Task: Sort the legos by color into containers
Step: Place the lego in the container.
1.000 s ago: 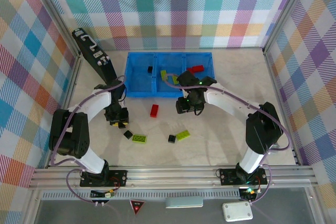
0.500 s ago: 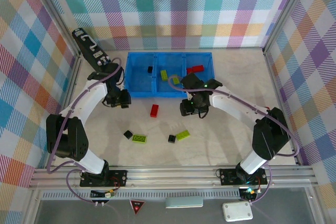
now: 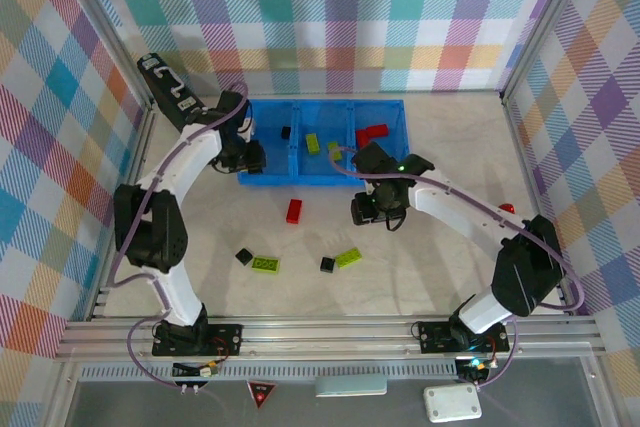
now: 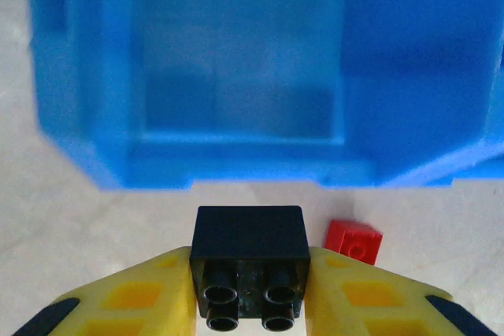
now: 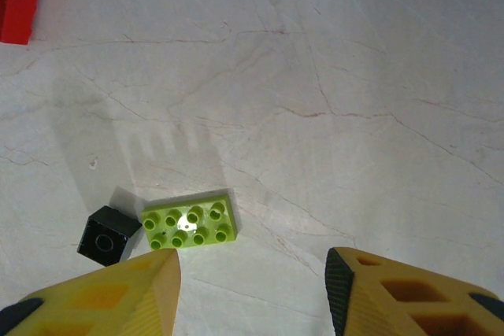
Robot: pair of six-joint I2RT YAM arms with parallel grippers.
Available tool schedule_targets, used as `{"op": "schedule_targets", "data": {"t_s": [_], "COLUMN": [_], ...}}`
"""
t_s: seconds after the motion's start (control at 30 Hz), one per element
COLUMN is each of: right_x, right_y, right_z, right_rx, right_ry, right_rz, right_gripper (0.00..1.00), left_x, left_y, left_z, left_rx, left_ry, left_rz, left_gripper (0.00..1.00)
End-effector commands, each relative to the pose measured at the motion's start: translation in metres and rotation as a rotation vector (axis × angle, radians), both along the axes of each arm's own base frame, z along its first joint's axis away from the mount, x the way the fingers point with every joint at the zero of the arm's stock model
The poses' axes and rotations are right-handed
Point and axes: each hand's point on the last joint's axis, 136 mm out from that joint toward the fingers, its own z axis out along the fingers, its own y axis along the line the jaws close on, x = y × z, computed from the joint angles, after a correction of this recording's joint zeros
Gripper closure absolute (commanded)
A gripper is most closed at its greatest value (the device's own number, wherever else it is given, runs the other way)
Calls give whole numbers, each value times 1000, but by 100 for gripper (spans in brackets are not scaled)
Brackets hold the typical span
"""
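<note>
We see the blue bin (image 4: pixel 244 76) just ahead of the left gripper (image 4: pixel 250 308), whose jaws are clamped on a black brick (image 4: pixel 250 234); a red brick (image 4: pixel 353 241) lies just right of it. The right gripper (image 5: pixel 252 293) hangs partly open and empty, with a lime green brick (image 5: pixel 190 226) and a second black brick (image 5: pixel 109 235) side by side just ahead of it.

A robotics lab test cell: checked cloth walls (image 3: pixel 330 7) rise beyond and beside the left end effector (image 4: pixel 249 261) and right end effector (image 5: pixel 252 269). Behind them, an extruded aluminium rail (image 3: pixel 330 335) carries two cabled arm bases (image 3: pixel 182 331) at the pale bench's (image 3: pixel 430 277) edge.
</note>
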Motion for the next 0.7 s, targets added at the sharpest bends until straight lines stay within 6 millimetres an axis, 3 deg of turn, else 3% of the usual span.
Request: {"op": "schedule_targets", "data": {"t_s": [0.0,0.37,0.67], "right_x": [-11,-18,-17], "right_y": [-11,-19,-20], "right_z": [2,6,6], "right_rx": [-23,-34,-43], "right_ry": [15,23,26], "right_rz": [-28,-50,-49], "right_gripper": [47,47,47], "left_x": [22,86,113], "left_y": [-14,-42,-46], "left_z": [3,-20,-51], "left_rx": [-30,-85,-66], "left_ry": [-30,-41,-38], "left_rz": [-43,-104,-122], "left_gripper": [65,65,65]}}
